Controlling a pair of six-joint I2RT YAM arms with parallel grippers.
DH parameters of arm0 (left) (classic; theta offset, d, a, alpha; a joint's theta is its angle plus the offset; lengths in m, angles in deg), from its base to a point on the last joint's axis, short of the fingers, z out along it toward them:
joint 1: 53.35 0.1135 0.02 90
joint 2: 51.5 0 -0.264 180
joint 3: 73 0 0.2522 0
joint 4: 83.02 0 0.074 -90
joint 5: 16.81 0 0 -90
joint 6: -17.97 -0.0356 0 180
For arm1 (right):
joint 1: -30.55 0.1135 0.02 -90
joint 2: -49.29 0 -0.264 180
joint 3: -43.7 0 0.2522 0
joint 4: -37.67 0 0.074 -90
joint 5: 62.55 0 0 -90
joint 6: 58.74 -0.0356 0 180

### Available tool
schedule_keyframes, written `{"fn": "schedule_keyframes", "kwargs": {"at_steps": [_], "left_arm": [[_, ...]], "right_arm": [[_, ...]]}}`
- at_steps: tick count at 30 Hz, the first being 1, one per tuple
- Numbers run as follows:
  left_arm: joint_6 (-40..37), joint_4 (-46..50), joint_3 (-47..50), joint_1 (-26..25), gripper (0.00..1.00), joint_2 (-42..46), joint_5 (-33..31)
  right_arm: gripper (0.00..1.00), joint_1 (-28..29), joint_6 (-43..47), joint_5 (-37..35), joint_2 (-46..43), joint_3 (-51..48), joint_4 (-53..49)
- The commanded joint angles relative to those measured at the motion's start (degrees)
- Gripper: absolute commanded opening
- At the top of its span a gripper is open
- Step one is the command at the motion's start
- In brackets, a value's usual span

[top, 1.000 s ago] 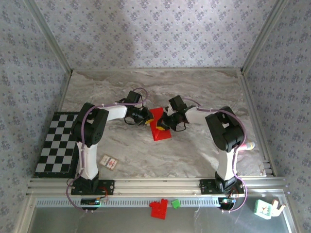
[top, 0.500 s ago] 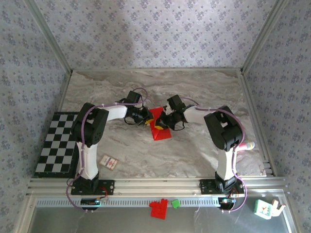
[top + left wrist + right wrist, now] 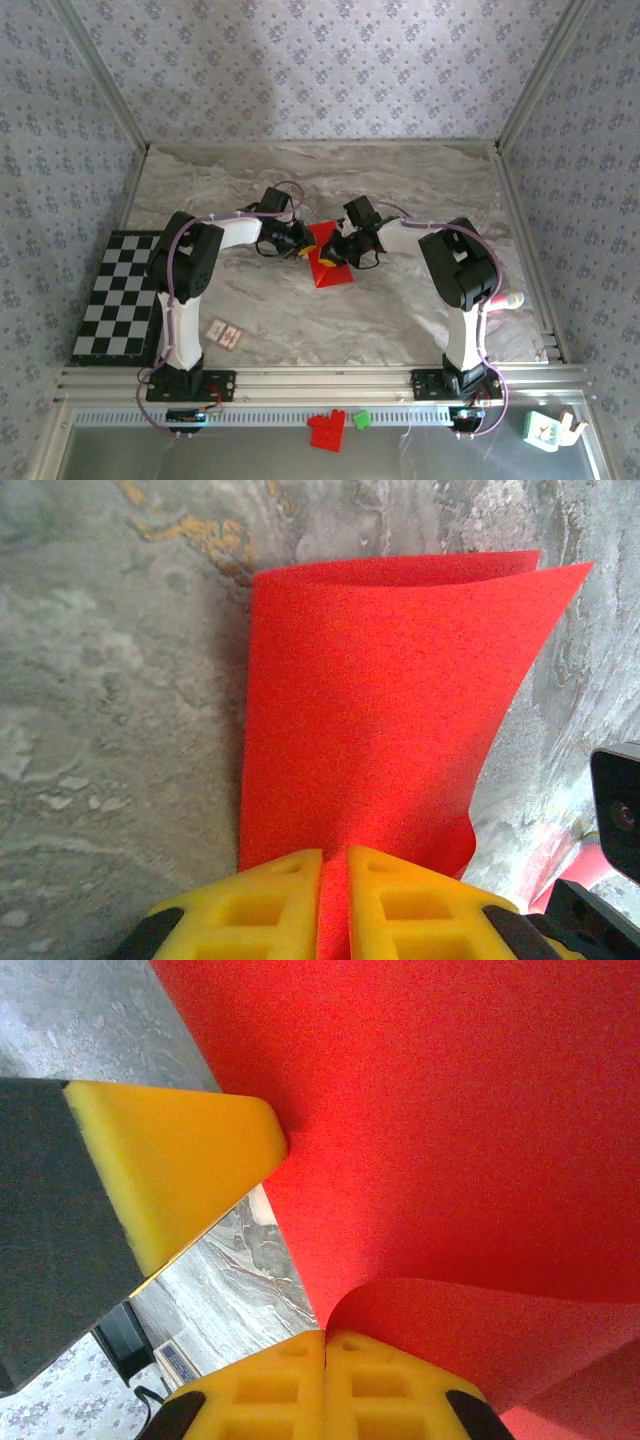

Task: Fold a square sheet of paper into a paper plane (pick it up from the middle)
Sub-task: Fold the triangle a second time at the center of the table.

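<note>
The square sheet of paper is red and sits in the middle of the counter, right between the two arms. It is not flat now. From the left wrist it looks bent over on itself into a tall, thin shape, with the top layer curling up a bit.

From above, the long way of the paper runs from the far side of the counter toward the arms, leaning a little to the right as it comes near.

The left end effector is on the paper's left side. Its yellow fingers are pressed close together with a strip of red paper caught between them, so it is holding the paper.

The right end effector is on the paper's right side. Its fingers are squeezed fully together, and a curl of the paper runs right into the tips. I think it is pinching the paper there.

Both arms are touching the paper, one on each side, so neither is nearer. The paper lies straight out in front of each end effector. I think the next fold has to run along the paper's long way, between the two pinches.
</note>
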Motion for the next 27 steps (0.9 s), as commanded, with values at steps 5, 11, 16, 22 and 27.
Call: {"fn": "schedule_keyframes", "kwargs": {"at_steps": [5, 11, 16, 22, 27], "left_arm": [[-0.07, 4.08, -0.13, -0.3, 0.16, -1.63, -1.07], [0.02, 4.09, -0.16, -0.35, 0.16, -1.63, -1.07], [0.14, 3.92, -0.2, -0.49, 0.16, -1.46, -0.66], [-0.02, 4.04, -0.93, -0.49, 0.16, -0.76, -0.1], [0.04, 4.02, -0.57, -0.47, 0.16, -0.95, -0.19]], "right_arm": [[0.02, 0.37, -0.19, -0.48, 1.42, 0.87, -1.09], [0.02, 0.32, -0.11, -0.76, 1.5, 0.8, -1.79], [0.03, 0.35, -0.13, -0.5, 1.83, 0.94, -1.82], [0.03, 0.46, 0.16, 0.28, 2.38, 1.14, -1.83], [0.03, 0.57, -0.03, 0.6, 2.47, 1.15, -0.9]]}}
